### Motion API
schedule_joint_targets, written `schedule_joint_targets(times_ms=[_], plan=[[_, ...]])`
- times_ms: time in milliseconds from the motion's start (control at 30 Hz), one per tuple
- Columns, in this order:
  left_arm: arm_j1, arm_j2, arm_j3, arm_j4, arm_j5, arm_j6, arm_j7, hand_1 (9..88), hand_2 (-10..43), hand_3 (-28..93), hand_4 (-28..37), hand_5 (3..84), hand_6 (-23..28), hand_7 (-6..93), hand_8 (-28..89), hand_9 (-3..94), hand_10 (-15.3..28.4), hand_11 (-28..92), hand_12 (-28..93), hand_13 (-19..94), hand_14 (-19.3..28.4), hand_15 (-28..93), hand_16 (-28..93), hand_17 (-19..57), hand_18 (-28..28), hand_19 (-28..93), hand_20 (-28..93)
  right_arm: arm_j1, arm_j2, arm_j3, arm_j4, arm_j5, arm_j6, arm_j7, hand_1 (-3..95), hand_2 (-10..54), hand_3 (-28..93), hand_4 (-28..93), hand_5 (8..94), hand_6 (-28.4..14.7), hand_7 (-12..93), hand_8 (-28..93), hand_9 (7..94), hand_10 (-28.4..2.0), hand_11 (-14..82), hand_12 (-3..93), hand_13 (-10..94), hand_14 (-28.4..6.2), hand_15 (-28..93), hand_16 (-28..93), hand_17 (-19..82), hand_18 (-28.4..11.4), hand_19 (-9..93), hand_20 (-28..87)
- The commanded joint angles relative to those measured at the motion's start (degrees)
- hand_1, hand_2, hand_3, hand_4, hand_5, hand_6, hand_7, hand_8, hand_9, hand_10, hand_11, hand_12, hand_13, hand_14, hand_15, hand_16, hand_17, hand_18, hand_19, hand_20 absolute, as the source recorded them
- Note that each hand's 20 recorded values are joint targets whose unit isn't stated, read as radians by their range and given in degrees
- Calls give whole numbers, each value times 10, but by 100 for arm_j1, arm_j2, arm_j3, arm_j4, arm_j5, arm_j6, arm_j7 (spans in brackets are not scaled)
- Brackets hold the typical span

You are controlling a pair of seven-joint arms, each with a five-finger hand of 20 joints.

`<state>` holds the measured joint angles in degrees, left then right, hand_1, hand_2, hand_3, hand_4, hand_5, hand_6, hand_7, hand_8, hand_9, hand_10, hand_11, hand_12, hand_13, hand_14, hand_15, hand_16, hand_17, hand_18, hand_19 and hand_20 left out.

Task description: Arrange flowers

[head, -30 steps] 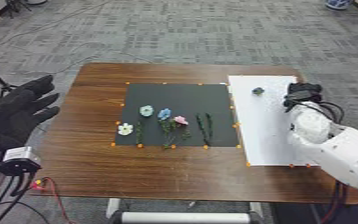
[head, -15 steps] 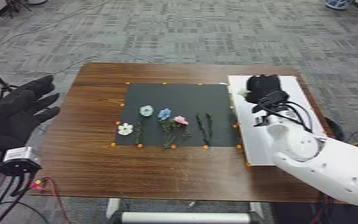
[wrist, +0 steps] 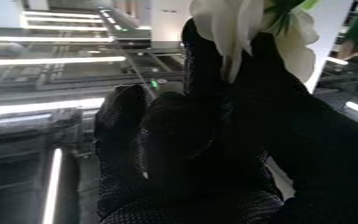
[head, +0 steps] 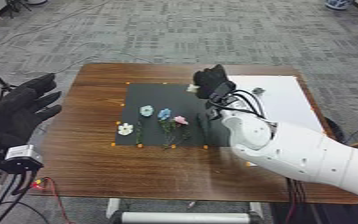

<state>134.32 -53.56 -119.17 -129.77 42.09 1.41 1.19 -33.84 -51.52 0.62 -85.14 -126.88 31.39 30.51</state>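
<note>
Head view has my right robot hand [head: 213,82] above the far right corner of the black mat [head: 158,95], fingers pointing away from me, pinching a white flower [head: 192,88]. I've got the white arm [head: 291,147] coming in over the white board [head: 286,105] and the right side of the mat. In the right wrist view I can see the pale petals caught between the thumb and fingers of the right robot hand [wrist: 264,105], with a bit of green next to them. Long bright strips of light [wrist: 51,62] run across the background there.

My left robot hand [head: 20,115] is off the left side of the desk [head: 91,165], open with its fingers apart, nothing in it.

As for the rest of the bouquet, it's laid out on the mat. Another white bloom [head: 125,129] sits near the left edge, then a pale blue-green one [head: 146,110], a blue one [head: 165,114] and a pink one [head: 181,120] going right, with leafy stems [head: 168,132] running toward my side. Just right of the pink one there's a dark green stem [head: 201,127], partly tucked behind the arm for me. A small dark thing [head: 258,91] is on the white board, too tiny for me to make out.
</note>
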Motion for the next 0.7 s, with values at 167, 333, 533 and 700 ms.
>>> schedule_joint_targets(times_ms=[167, 333, 533, 700], plan=[[23, 11, -34, 22, -17, -45, -41, 240, -39, 716, -263, 241, 13, 221, -101, 171, 89, 155, 190, 65, 121, 391, -36, -136, 201, 395, 95, 185, 138, -533, 234, -355, -397, -153, 484, -95, 886, -283, 794, 35, 394, -37, 892, -33, 176, 487, 735, -38, 772, 333, 308, -196, 798, 545], [3, 19, -13, 28, -19, -32, -38, 241, -39, 715, -262, 241, 13, 221, -100, 171, 89, 155, 190, 65, 122, 393, -37, -135, 201, 396, 95, 269, 56, -750, 466, -573, -347, -55, 485, -95, 881, -283, 793, 37, 395, -37, 891, -31, 173, 485, 735, -39, 775, 329, 308, -195, 798, 546], [4, 24, -23, 23, -13, -20, -44, 241, -38, 715, -261, 240, 12, 221, -100, 172, 90, 158, 189, 66, 124, 394, -38, -135, 201, 398, 94, 202, 35, -652, 499, -528, -397, -25, 486, -95, 871, -283, 747, 43, 400, -32, 862, -19, 150, 466, 728, -42, 793, 316, 305, -194, 800, 549], [5, 24, -38, 16, -20, 2, -57, 241, -38, 714, -260, 240, 12, 221, -101, 172, 89, 159, 188, 66, 124, 396, -38, -135, 202, 399, 94, 104, 53, -435, 446, -442, -424, -93, 453, -95, 861, -283, 699, 39, 400, -38, 829, -23, 132, 456, 709, -42, 808, 301, 294, -193, 798, 554]])
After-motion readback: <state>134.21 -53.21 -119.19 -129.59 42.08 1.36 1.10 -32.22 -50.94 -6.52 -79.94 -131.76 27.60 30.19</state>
